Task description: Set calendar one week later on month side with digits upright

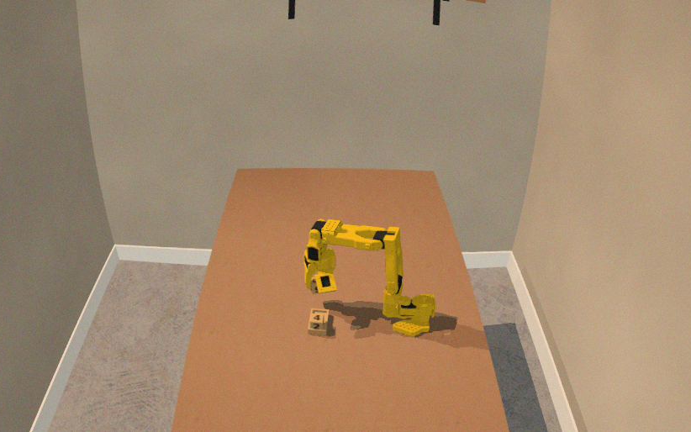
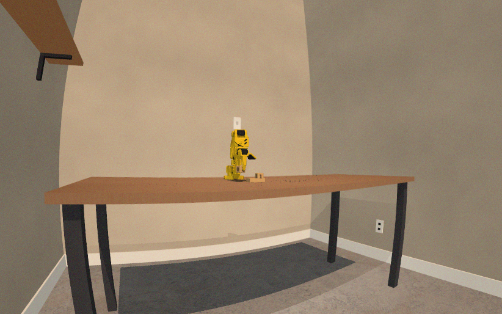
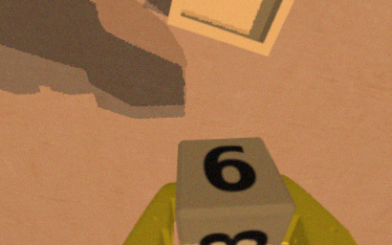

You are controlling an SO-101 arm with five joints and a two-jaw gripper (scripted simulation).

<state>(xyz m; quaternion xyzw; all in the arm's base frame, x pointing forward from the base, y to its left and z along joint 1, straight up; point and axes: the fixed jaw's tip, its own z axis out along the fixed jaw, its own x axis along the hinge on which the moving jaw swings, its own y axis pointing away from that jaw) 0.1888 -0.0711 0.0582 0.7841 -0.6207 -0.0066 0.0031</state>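
Observation:
My gripper (image 1: 314,285) (image 2: 238,170) (image 3: 232,222) is shut on a wooden number cube (image 3: 231,184) (image 1: 313,284) and holds it above the table. In the wrist view the cube shows a 6 on the face pointing away and part of an 8 on the near face. The pale wooden tray (image 1: 330,332) (image 2: 251,180) (image 3: 247,43) lies flat on the table, a short way in front of the gripper. The second cube (image 1: 317,320) (image 2: 259,176) stands in the tray, with a 4 on top and a 2 on one side; the exterior camera sees a 1. The month's name does not show.
The brown table (image 1: 338,386) (image 2: 148,190) carries the arm's base (image 1: 410,313), right of the tray. The arm's shadow (image 3: 122,81) falls between base and tray. A shelf (image 2: 38,27) hangs on the wall, far off.

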